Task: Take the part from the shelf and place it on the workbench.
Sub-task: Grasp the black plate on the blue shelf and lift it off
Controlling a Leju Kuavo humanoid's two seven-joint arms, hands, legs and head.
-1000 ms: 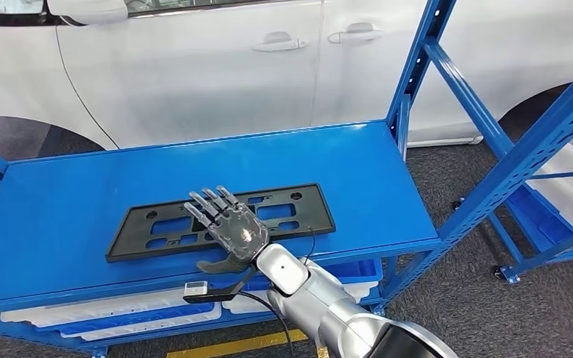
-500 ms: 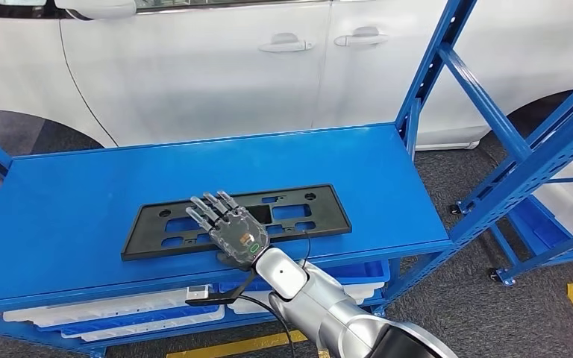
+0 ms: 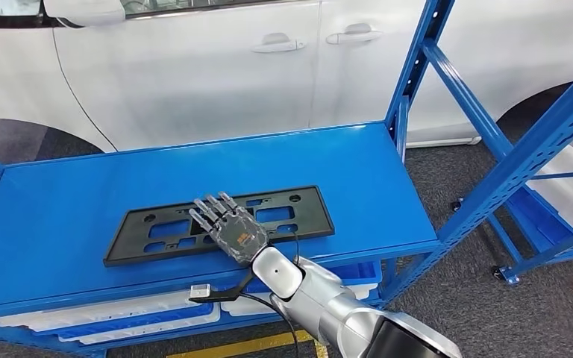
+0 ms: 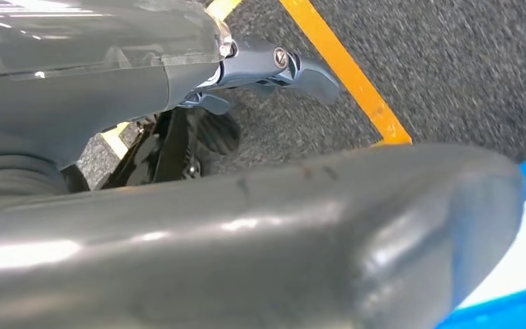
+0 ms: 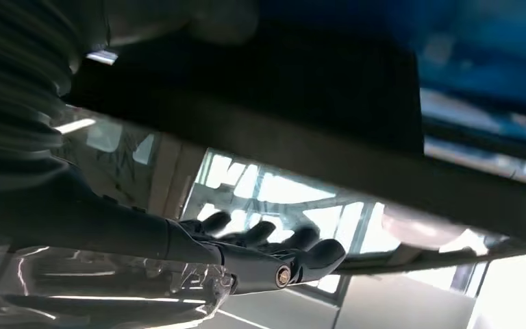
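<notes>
R hand [image 3: 233, 227] starting to close on black part's [image 3: 157, 231] front edge, on blue shelf [image 3: 358, 171].

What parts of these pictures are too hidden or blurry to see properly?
- Head view: the right hand lies over the middle of the black part, hiding its thumb and any grip.
- Right wrist view: the part is a dark blur, so contact is unclear.
- Left wrist view: the left hand has its big thumb blocking much of the floor.
- Head view: white trays under the shelf are mostly covered.
</notes>
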